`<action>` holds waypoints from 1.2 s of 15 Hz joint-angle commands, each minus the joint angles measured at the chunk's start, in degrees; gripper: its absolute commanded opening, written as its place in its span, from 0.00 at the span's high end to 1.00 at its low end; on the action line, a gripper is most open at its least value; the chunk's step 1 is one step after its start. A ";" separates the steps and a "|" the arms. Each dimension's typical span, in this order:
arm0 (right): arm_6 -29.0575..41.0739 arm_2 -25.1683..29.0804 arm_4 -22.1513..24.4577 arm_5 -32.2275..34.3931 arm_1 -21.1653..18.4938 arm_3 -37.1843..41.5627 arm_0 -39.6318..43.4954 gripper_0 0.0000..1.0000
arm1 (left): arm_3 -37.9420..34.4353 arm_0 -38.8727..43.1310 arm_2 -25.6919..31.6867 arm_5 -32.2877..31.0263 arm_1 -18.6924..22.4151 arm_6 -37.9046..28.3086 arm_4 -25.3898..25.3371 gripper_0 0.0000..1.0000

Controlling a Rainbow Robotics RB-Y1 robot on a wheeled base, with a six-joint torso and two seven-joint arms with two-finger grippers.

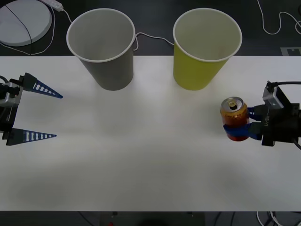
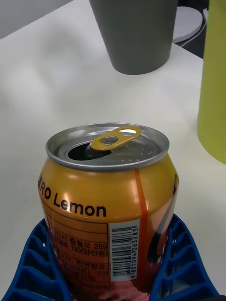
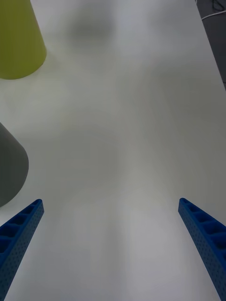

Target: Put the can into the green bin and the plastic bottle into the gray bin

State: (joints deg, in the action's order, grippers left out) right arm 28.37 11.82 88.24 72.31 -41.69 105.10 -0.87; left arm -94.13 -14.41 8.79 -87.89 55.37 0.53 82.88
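White table (image 1: 150,155) carries my gray bin (image 1: 101,47) and green bin (image 1: 207,47), upright side by side at the back. I see the right gripper (image 1: 244,126) clamped on the upright can (image 1: 233,117) near the green bin; my left gripper (image 1: 44,113) waits, jaws apart.

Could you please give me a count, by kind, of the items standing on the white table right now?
Paper cups: 2, the gray bin and the green bin.
Drink cans: 0, as the can is held upright off the table by the right gripper.
Total: 2.
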 commanded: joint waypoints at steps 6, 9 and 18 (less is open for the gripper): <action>20.85 4.70 -0.53 2.22 -11.66 5.12 -1.24 1.00 | 0.00 0.00 0.00 0.00 0.00 0.00 0.00 0.00; 28.15 6.55 -0.53 7.32 -14.91 4.94 -5.37 1.00 | 0.00 0.00 0.00 0.00 0.00 0.00 0.00 0.00; 39.75 0.74 -0.18 12.42 -24.32 -0.68 -21.28 1.00 | 0.00 0.00 0.00 0.00 0.00 0.00 0.00 0.00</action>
State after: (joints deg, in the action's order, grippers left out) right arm 67.82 13.66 87.99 84.80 -65.38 105.06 -20.74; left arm -94.13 -14.41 8.79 -87.89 55.37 0.53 82.88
